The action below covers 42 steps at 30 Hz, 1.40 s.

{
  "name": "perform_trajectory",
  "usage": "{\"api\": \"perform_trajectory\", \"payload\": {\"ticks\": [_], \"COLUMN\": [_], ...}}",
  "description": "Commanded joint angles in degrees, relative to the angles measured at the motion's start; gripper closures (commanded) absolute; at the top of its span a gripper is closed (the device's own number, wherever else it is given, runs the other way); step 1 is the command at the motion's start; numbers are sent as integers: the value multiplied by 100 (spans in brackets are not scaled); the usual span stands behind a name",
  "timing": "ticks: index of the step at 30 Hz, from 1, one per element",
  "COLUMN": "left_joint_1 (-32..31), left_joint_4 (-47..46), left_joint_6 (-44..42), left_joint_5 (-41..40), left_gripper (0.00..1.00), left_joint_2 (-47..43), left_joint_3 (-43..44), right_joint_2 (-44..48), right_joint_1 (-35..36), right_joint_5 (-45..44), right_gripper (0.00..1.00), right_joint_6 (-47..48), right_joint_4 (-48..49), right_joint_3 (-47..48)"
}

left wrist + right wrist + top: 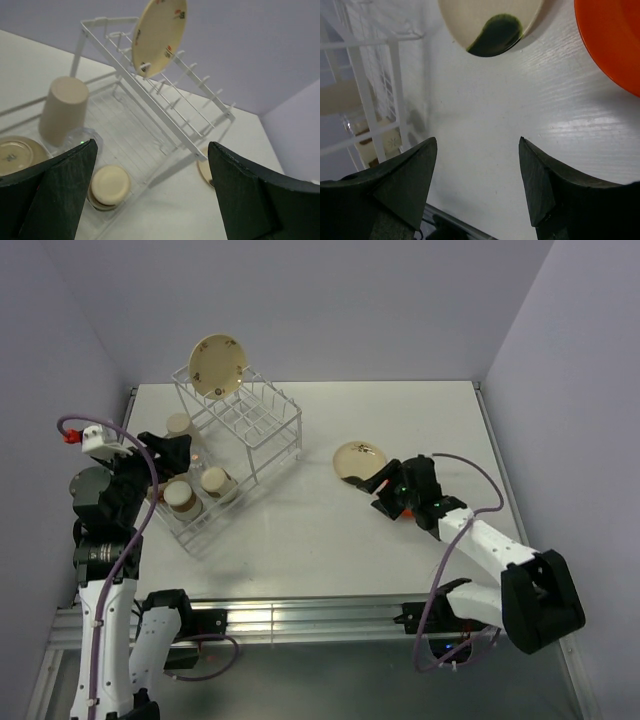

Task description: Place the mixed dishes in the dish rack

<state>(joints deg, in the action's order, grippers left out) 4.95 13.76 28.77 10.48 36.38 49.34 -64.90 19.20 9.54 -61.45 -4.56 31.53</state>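
**Both pincers open and empty; one plate racked, two on the worktop**

Left side
- Left pincer (172, 450) hangs over the low tray end of the dish rack (262, 425). In the wrist view its jaws stand spread as wide as they go, with nothing between them and nothing touching them.
- Upright cream plate (220, 365) stands on edge in the tall slotted section at the far end of the rack, leaning a little. It has small red and dark motifs near the rim (160, 35).
- Tall beige cup (65, 110) sits mouth-down in the tray section, just beside the slotted box.
- Two cream-topped vessels (215, 481) stand in the near part of the same tray, close together. I cannot tell what kind they are.

Right side
- Right pincer (381, 490) is low over the white worktop (300, 540), right of the rack. The wrist view shows its jaws apart, less wide than the left pair, with bare worktop between them and nothing held.
- Flat cream plate (357, 459) lies on the worktop just ahead of the fingertips, well clear of the rack. A dark blotch marks its near rim (490, 22). I cannot tell from above whether a finger touches the rim; in the wrist view the plate lies clear of both fingers.
- Orange plate (615, 40) lies on the worktop beside the cream one, apart from it. It shows at the wrist view's upper right corner
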Motion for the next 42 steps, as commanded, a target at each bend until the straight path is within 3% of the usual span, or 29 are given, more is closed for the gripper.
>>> {"api": "perform_trajectory", "payload": {"ticks": [1,11,16,26,29,32,33,37,42], "left_joint_1": [6,6,15,6,6,6,15,6,-3], "left_joint_4": [127,364,356,197,206,224,224,233,338], "left_joint_6": [629,506,612,735,744,744,744,752,858], "left_joint_5": [691,850,947,1105,1140,1193,1211,1404,2105], "left_gripper": [1,2,2,2,2,2,3,2,5], "left_joint_2": [-219,-632,-729,-738,-720,-711,-711,-597,52], "left_joint_3": [-39,76,-30,93,163,181,164,163,321], "right_joint_2": [-478,-2402,-2825,-3195,-3274,-3467,-3511,-3521,-2529], "right_joint_1": [250,374,391,558,593,594,594,646,936], "right_joint_5": [-856,-1534,-1868,-2650,-2835,-2774,-2747,-2580,-2957], "right_gripper": [27,27,27,34,41,76,100,100,100], "right_joint_6": [-929,-1800,-2002,-2635,-2741,-2706,-2688,-2144,-1275], "right_joint_4": [1079,1168,1273,18,-98,-81,-54,314,605], "right_joint_3": [-24,758,1065,1672,1690,1673,1646,1515,1242]}}
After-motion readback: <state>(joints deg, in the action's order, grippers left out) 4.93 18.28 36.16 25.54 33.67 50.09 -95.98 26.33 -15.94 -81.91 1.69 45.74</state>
